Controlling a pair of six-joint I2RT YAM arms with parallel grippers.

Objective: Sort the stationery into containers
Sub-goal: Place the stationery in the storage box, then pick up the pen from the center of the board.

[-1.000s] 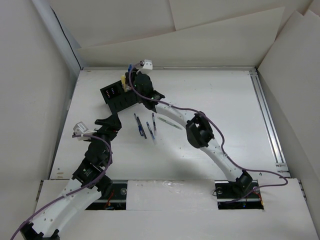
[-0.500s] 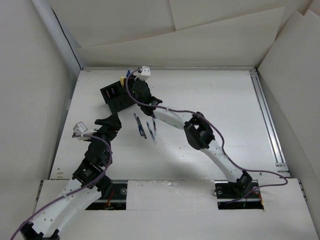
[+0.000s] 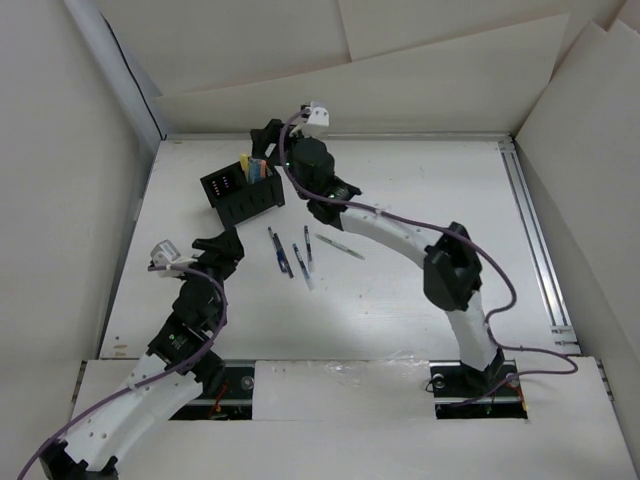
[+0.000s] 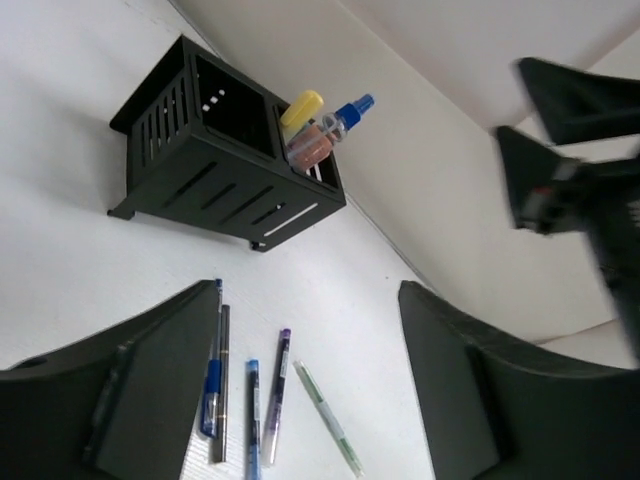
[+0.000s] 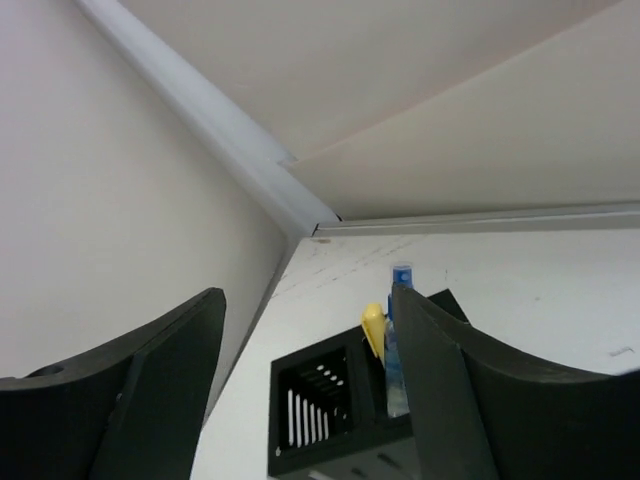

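- While our left fingers [image 4: 150, 400] and right fingers [image 5: 450, 400] gape empty, pens [image 4: 252, 410] lie near the organiser box [image 4: 200, 180].
- We judge them light, stiff, slippery; pinch mid-barrel.

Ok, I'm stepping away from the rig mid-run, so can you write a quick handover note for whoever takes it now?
Left gripper: open, empty, near the loose pens.
Right gripper: open, empty, raised beside the organiser box.
Done: yellow stick and blue-capped tube stand in one organiser compartment.
Left: about five pens lie on the table in front of the box; they go in next.
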